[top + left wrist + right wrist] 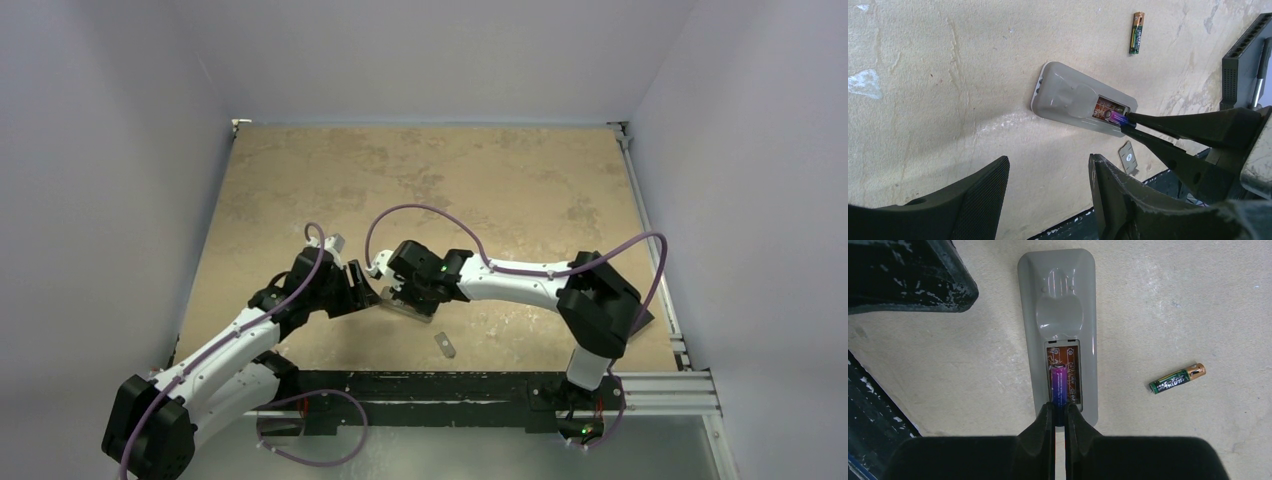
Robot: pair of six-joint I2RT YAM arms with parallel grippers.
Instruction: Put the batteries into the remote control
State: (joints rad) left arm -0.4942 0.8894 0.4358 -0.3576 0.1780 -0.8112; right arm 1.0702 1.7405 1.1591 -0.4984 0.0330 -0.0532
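Observation:
The remote control (1063, 310) lies grey underside up on the table, its battery recess open; it also shows in the left wrist view (1073, 102) and the top view (405, 303). My right gripper (1059, 412) is shut on the purple battery (1058, 385), holding its end with the battery not yet seated in the recess's left slot. The dark battery with a brassy end (1177, 378) lies loose on the table to the right of the remote, also seen in the left wrist view (1136, 33). My left gripper (1048, 185) is open and empty, just left of the remote.
The small flat grey cover piece (445, 343) lies near the table's front edge, also in the left wrist view (1128, 157). A black rail (430, 385) runs along the near edge. A dark slab (1243, 60) shows at the right of the left wrist view.

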